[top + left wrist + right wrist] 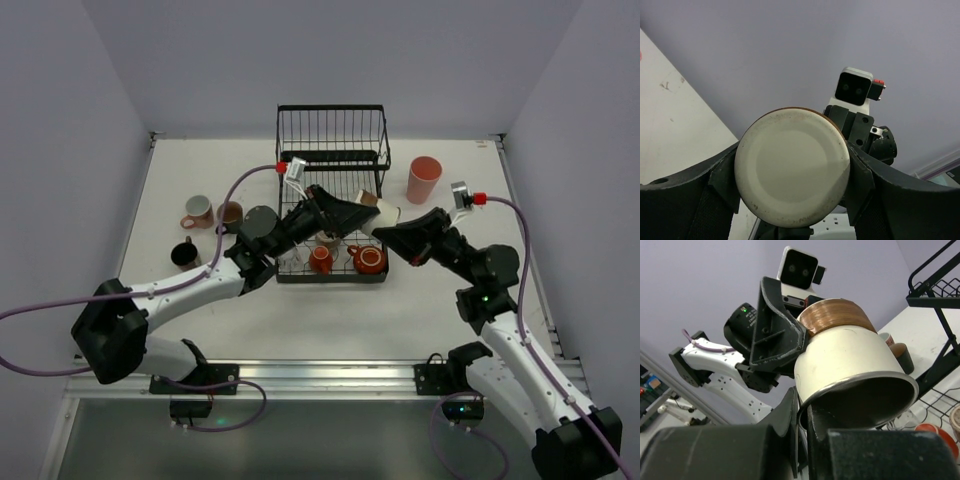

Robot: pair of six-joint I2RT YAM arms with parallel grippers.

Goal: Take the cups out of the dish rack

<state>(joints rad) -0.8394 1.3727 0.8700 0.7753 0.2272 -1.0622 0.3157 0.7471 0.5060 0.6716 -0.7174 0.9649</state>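
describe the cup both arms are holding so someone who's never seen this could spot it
Find the black wire dish rack mid-table and look just above its front tray. There, gripped by the left claw and the right claw, a cup lies sideways in the air. It is cream with a brown band near its base, unlike the orange-red cups sitting in the tray.

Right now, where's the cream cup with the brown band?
Top view: the cream cup hangs over the dish rack, at its right side, between the left gripper at its base and the right gripper on its rim.
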